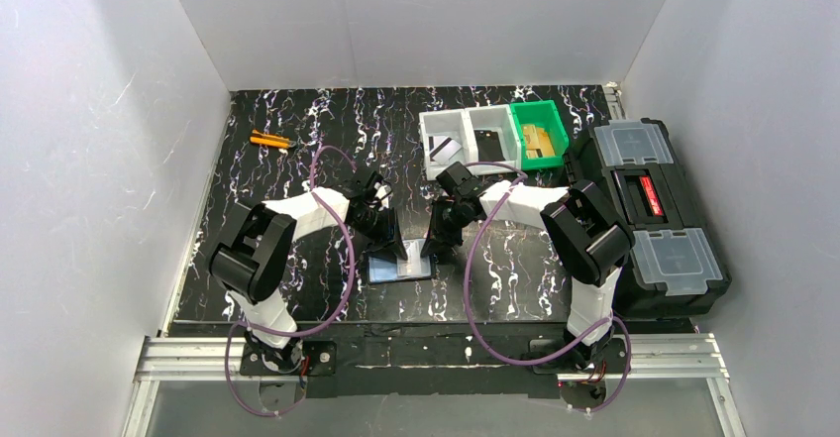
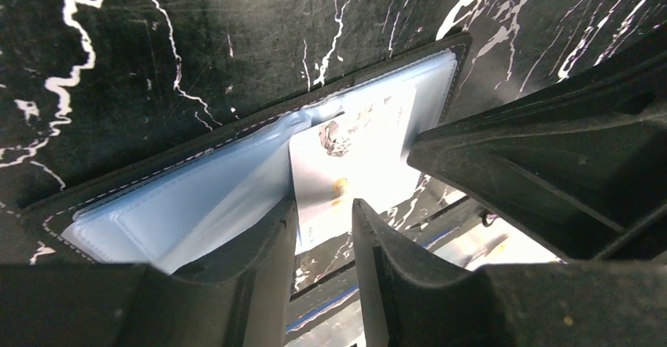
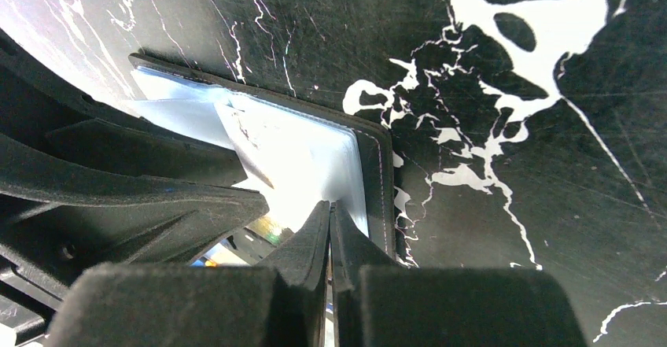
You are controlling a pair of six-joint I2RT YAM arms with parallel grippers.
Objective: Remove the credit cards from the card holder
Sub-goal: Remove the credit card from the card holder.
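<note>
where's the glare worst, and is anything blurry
right wrist: the card holder has its glossy inside blown out to white; left wrist: the credit card is washed pale, its print hard to read; top external: even light, sharp, only a pale sheen there.

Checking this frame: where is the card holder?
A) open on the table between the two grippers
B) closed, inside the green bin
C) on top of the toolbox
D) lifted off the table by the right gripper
A: the card holder lies open, pale blue inside up, on the black marbled table, with the left gripper and the right gripper down at it from either side.
</note>
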